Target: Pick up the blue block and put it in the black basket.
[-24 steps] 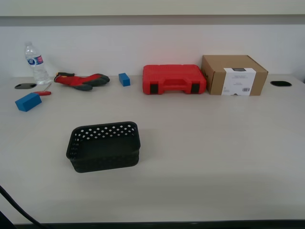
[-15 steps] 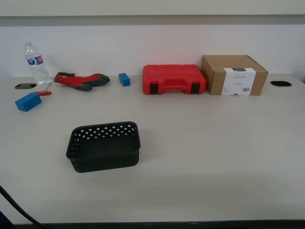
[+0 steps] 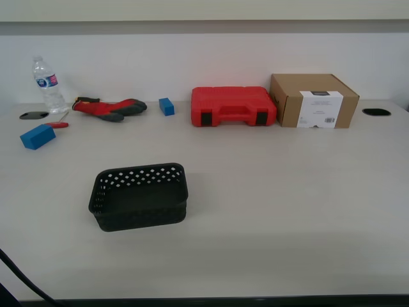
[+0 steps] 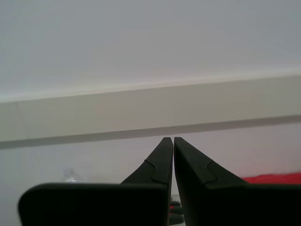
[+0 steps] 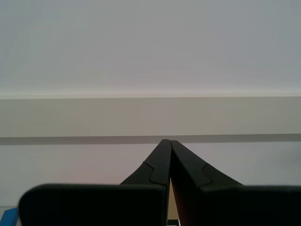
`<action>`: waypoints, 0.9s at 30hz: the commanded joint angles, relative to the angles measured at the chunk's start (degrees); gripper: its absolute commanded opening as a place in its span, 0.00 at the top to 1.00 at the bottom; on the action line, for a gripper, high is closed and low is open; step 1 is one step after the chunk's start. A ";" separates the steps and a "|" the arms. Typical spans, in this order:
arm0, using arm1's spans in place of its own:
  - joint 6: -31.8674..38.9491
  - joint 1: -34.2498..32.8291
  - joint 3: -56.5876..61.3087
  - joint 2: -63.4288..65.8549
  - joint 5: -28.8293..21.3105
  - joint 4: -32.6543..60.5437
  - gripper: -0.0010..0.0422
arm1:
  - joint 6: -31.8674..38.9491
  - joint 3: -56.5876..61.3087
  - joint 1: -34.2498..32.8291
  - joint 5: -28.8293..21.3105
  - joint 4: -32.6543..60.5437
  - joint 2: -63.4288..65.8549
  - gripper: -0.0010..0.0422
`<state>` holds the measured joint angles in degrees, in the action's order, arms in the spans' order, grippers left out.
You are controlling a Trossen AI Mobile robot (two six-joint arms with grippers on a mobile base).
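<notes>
Blue block point(image 3: 38, 136) lies well apart from empty black basket point(image 3: 139, 197).

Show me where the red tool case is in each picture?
Exterior view: the red tool case sits at the back of the table, between the small blue cube and the cardboard box.
First wrist view: only a red sliver beside my first gripper.
Second wrist view: not in it; my second gripper faces the wall.
Shared landmark: the beige wall ledge.
</notes>
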<state>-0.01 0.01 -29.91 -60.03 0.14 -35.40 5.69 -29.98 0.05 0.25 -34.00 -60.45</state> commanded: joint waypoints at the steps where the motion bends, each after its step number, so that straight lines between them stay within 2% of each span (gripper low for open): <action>1: 0.00 0.00 -0.07 -0.02 0.00 -0.13 0.98 | 10.84 -0.37 0.11 4.83 -0.15 -2.89 0.98; 4: 0.00 0.00 -0.07 0.00 0.00 -0.15 0.98 | 17.86 -1.88 0.96 9.42 -0.20 -8.70 0.98; 8: 0.00 0.00 -0.07 0.00 0.00 -0.13 0.98 | 23.45 -5.62 3.61 9.90 -0.33 -19.78 0.98; 16: 0.00 0.00 -0.07 0.00 0.02 -0.04 0.98 | 24.15 -18.08 10.08 12.79 0.37 -40.15 0.98; 20: 0.00 -0.02 -0.07 0.00 0.00 -0.11 0.98 | 25.46 -26.67 13.05 12.72 10.82 -46.86 0.98; 23: 0.00 0.00 -0.07 0.00 0.00 0.00 0.98 | 26.43 -33.62 15.52 10.67 20.28 -52.06 0.97; 27: 0.00 -0.02 -0.07 0.00 0.00 -0.07 0.98 | 26.47 -41.53 18.60 11.45 27.45 -59.21 0.90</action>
<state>-0.01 -0.01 -29.91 -60.03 0.14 -35.31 31.77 -69.65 17.85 11.38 -8.12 -117.95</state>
